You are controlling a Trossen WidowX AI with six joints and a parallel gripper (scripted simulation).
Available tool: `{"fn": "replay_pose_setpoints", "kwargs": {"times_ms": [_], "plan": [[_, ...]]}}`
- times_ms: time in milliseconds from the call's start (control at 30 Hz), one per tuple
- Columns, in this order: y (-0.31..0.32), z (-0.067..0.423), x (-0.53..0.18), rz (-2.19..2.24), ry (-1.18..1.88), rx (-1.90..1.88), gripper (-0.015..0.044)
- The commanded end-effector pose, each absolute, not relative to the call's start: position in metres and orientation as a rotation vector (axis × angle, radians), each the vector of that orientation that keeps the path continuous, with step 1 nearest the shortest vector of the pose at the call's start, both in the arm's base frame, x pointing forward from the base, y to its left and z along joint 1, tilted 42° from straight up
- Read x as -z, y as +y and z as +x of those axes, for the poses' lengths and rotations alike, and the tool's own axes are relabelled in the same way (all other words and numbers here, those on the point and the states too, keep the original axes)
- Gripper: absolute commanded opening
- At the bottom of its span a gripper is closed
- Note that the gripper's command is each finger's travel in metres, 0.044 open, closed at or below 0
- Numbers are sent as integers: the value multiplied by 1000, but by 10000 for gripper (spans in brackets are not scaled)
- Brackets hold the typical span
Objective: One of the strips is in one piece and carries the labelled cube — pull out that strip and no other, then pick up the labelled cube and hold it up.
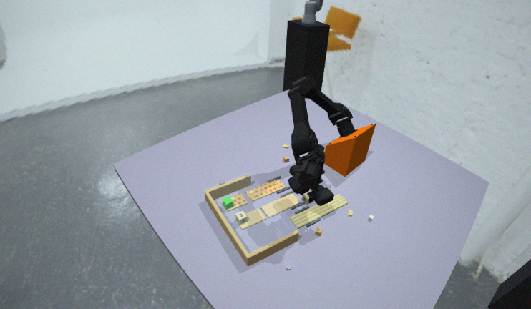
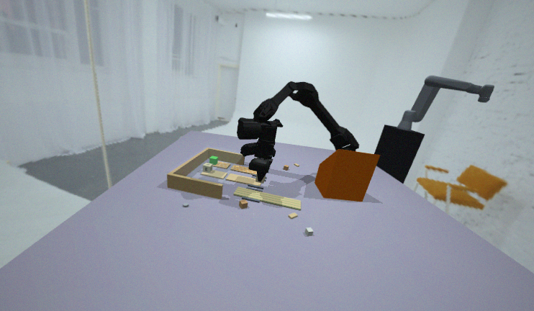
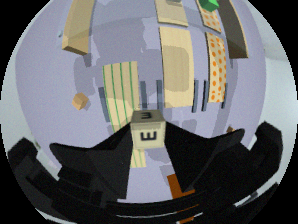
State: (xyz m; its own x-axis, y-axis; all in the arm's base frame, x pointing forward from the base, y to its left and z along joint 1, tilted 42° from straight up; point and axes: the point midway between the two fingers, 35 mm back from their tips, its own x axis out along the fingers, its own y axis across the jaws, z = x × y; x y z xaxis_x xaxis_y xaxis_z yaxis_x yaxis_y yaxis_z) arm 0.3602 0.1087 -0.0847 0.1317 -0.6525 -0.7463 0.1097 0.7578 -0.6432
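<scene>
My gripper (image 1: 308, 198) (image 2: 260, 176) (image 3: 147, 124) is shut on the cream labelled cube (image 1: 305, 197) (image 3: 148, 131), which shows a dark E-like mark in the wrist view. It holds the cube a little above the table, over the near end of the green-striped strip (image 1: 319, 210) (image 2: 267, 197) (image 3: 121, 88). That strip lies in one piece, mostly outside the wooden frame (image 1: 230, 229) (image 2: 194, 185) (image 3: 79, 16). A plain tan strip (image 1: 280, 204) (image 3: 176, 70) and an orange-dotted strip (image 1: 265, 189) (image 3: 217, 70) each lie in two pieces. A second cream cube (image 1: 241, 217) (image 2: 207, 167) and a green cube (image 1: 227, 202) (image 2: 213, 159) (image 3: 208, 3) sit on the far pieces.
A big orange box (image 1: 350, 147) (image 2: 346, 174) stands close behind the arm. Small loose cubes lie about, one brown cube (image 1: 318, 231) (image 2: 243, 204) (image 3: 80, 102) beside the striped strip and one white cube (image 1: 371, 217) (image 2: 309, 231) farther out. A black pillar (image 1: 305, 54) stands at the table's back.
</scene>
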Motion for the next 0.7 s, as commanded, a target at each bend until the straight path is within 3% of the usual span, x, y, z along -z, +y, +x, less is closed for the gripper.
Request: {"fn": "replay_pose_setpoints", "kwargs": {"times_ms": [0,667], "plan": [[108,348,81,-488,1329,581,0],[83,286,73,-491,1333,582,0]]}}
